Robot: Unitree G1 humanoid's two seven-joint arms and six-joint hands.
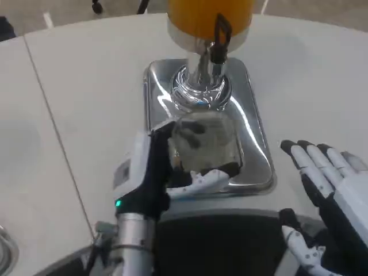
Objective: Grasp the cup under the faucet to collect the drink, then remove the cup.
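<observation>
A clear plastic cup (205, 141) is held above the shiny steel drip tray (256, 123) in front of the dispenser's chrome base. My left hand (158, 172) wraps around the cup from the left, thumb against its near side and fingers curled around its far side. Above it sits the orange drink tank (208, 14) with its black tap lever (219, 35) and chrome faucet (202, 63). My right hand (325, 184) hovers to the right of the tray, fingers spread, holding nothing. Whether any drink is in the cup is hard to tell.
The white table (86, 103) has a dark seam (52, 126) running down its left part. A round metal object (6, 250) peeks in at the bottom left corner. My dark torso (218, 247) fills the bottom centre.
</observation>
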